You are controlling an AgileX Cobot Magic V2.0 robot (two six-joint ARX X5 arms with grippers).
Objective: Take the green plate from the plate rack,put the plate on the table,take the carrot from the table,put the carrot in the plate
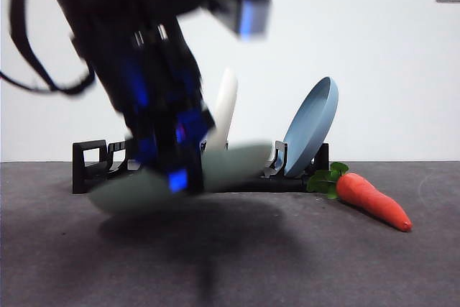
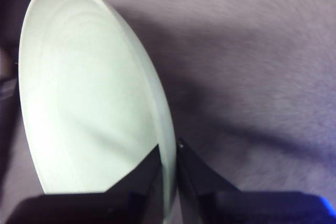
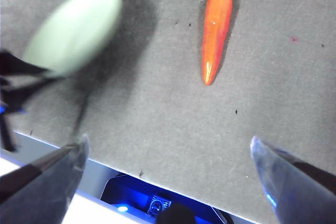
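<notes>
green plate [image 1: 237, 167] is out of the plate rack [image 1: 90, 163], carried low over the surface [image 1: 287, 264], not visibly set down. left gripper [image 2: 169, 167] is clamped on its rim, arm slanting down from above, blurred. carrot [image 1: 374, 203] lies untouched beside the rack's far end. right gripper [image 3: 168, 163] hangs above the surface, jaws spread wide, empty.
</notes>
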